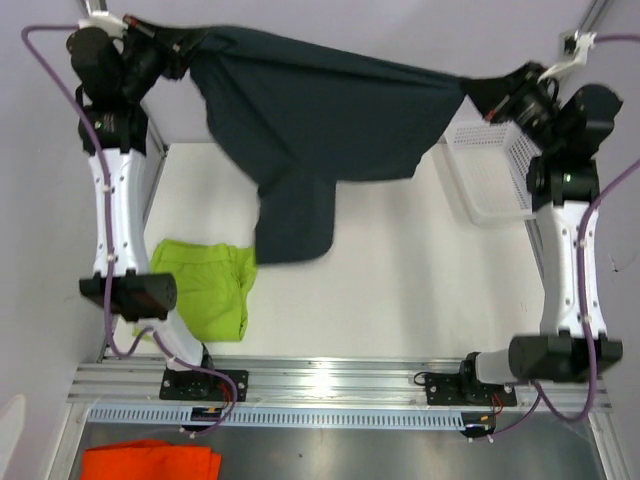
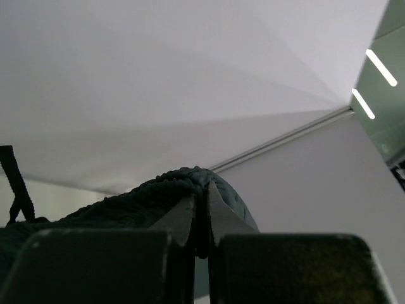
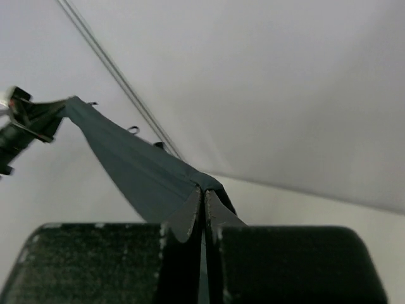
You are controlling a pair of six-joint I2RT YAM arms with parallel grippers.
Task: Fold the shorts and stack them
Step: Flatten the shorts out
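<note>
Nearest, the lime green shorts (image 1: 205,285) lay folded by the tabletop's (image 1: 400,270) left edge, with open surface to their right. Beyond, the dark shorts (image 1: 320,110) hung stretched left-to-right, their top edge clamped in the left tool (image 2: 201,190) and the right tool (image 3: 203,190), legs drooping nearward.

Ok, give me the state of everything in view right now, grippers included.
dark shorts: lifted above the table, stretched between both grippers, one leg hanging down.
left gripper: shut on one end of the dark shorts.
right gripper: shut on the other end.
green shorts: lying folded on the table, near left, ungripped.
white basket: upright at the table's far right.
orange cloth: lying beyond the table's near edge, untouched.
</note>
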